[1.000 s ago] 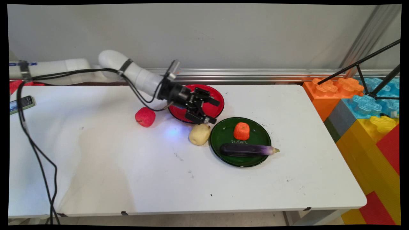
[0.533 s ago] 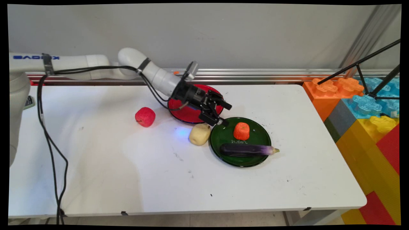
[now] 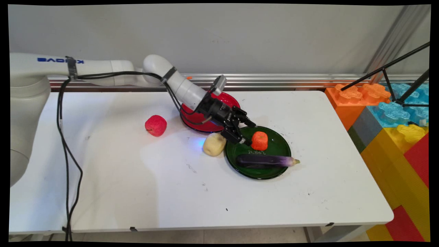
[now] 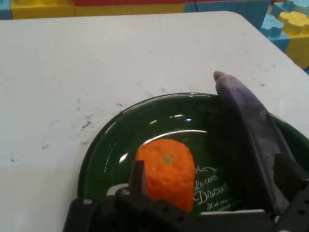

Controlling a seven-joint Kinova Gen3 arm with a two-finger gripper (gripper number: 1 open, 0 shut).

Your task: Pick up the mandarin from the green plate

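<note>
Carrot (image 3: 259, 140) just beside spread pincer (image 3: 248, 131).

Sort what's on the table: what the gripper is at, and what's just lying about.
At the gripper: the open gripper is low over the green plate, the carrot chunk is just ahead of it, and the eggplant is on the same plate.

Lying about: potato, red apple, red plate, toy blocks.

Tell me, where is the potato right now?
In the main view the potato lies on the white table, touching the green plate's left rim, just below the red plate.
</note>
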